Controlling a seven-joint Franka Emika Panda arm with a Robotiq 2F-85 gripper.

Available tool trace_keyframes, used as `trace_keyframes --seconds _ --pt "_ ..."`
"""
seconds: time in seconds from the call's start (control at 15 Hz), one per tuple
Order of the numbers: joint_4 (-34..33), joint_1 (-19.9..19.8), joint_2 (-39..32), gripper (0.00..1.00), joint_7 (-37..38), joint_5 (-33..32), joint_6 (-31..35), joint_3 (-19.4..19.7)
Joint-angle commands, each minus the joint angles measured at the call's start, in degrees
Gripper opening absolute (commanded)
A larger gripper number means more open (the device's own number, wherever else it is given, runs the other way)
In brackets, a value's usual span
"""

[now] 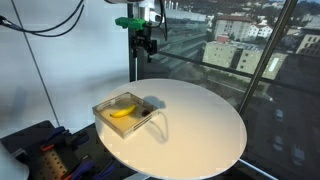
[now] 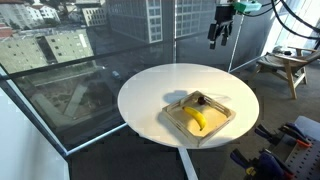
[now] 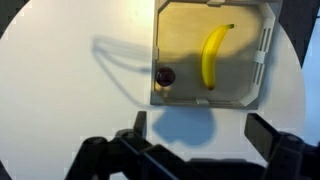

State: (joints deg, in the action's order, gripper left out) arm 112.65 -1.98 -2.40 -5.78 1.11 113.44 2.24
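My gripper point(image 1: 147, 44) hangs high above the round white table point(image 1: 200, 135), open and empty; it also shows in an exterior view point(image 2: 218, 34) and in the wrist view point(image 3: 200, 130), with its fingers spread wide. Below it a shallow square tray point(image 3: 158, 95) holds a yellow banana point(image 3: 210, 57) and a small dark round fruit point(image 3: 165, 76) in one corner. The tray point(image 1: 103, 107) with the banana point(image 1: 121, 112) sits near the table's edge, as both exterior views show point(image 2: 226, 122). The gripper touches nothing.
Large windows with a city view stand behind the table. A wooden armchair point(image 2: 285, 66) stands at the side. Clamps with blue and orange parts sit on a stand near the table. The gripper's shadow point(image 3: 185, 125) falls on the tabletop beside the tray.
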Motion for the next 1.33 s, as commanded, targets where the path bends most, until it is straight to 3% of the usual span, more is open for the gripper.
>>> trace_keyframes --seconds 0.0,1.27 --pt "-3.9 0.1 -3.1 1.00 1.6 -0.1 -1.2 -0.3" --pt "-3.7 0.2 -4.8 1.00 0.1 0.0 -0.2 -0.8"
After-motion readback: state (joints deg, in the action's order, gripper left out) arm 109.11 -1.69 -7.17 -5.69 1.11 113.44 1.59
